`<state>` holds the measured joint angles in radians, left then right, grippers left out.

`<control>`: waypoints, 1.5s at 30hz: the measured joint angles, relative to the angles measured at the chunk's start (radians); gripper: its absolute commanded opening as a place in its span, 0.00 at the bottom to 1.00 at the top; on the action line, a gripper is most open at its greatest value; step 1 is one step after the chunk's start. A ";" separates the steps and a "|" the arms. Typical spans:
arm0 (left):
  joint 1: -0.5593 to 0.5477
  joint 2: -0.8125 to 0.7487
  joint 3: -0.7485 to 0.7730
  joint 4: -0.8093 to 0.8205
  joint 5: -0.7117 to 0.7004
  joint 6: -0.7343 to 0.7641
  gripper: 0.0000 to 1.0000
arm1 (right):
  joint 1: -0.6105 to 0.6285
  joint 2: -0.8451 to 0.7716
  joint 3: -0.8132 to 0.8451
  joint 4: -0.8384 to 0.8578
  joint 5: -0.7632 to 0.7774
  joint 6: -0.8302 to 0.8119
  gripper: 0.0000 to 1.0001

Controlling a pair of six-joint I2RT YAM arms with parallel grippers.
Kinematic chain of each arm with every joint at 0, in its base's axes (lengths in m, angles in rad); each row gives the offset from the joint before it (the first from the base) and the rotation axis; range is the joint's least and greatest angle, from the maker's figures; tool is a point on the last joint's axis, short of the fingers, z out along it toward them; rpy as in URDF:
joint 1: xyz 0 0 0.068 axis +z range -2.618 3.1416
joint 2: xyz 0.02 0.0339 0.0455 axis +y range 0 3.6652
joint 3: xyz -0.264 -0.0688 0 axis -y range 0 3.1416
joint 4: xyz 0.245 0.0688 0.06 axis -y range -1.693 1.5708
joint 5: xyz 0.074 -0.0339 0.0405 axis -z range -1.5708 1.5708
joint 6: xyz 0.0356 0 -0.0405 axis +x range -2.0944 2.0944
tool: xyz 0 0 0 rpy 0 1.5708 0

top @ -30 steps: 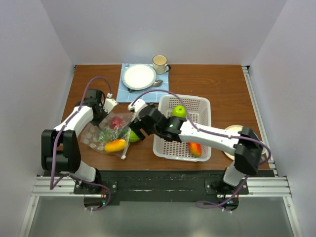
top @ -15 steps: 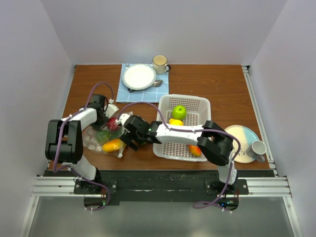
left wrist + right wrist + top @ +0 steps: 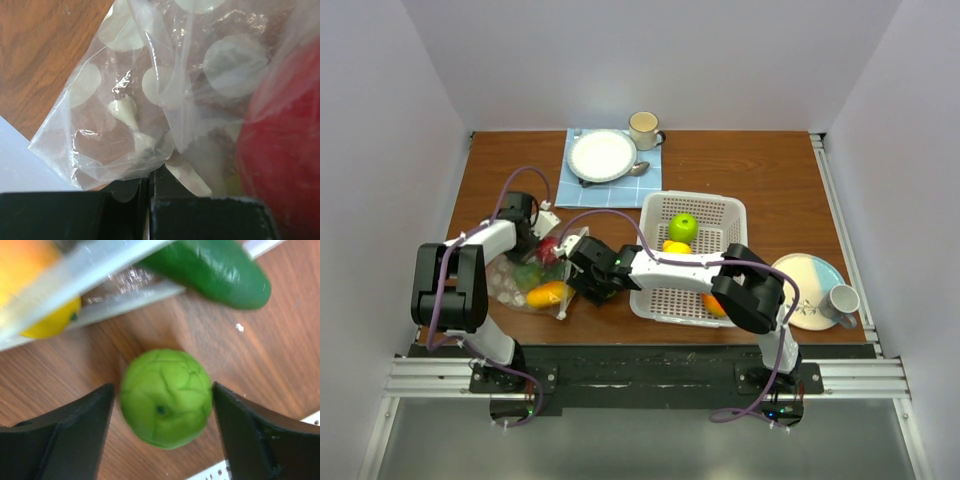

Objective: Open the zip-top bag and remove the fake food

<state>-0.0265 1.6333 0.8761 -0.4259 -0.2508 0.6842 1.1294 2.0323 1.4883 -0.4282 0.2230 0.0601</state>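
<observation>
Two grippers engaged: left gripper (image 3: 150,172) clamped tight on a fold of zip-top bag (image 3: 125,100); right gripper (image 3: 162,390) spread wide, green fruit (image 3: 165,400) between its jaws, cucumber (image 3: 215,270) just beyond.

Brown wooden table (image 3: 750,165), inspected from above. Lying directly on it:
- blue cloth (image 3: 568,188) at 11 o'clock
- white perforated basket (image 3: 705,198) just right of centre
- zip-top bag (image 3: 502,283) at 8 o'clock
- pale plate (image 3: 812,275) at 4 o'clock
- green fruit (image 3: 165,397) on bare wood near the bag

Tight gap (bag (image 3: 125,100) one side, basket (image 3: 725,225) the other); green fruit (image 3: 165,397) inside.
</observation>
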 measured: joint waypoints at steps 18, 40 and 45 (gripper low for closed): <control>-0.005 -0.050 0.131 -0.079 -0.034 0.008 0.00 | -0.153 -0.373 -0.039 -0.023 0.302 0.087 0.22; -0.120 -0.173 0.070 -0.166 -0.087 0.001 0.00 | -0.191 -0.471 -0.201 0.005 0.330 0.077 0.99; -0.109 -0.078 0.023 -0.079 -0.112 0.018 0.00 | -0.064 -0.426 -0.145 0.092 0.145 -0.053 0.98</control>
<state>-0.1352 1.5555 0.8986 -0.5053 -0.3630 0.7017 1.0649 1.6058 1.3437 -0.3359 0.3679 0.0071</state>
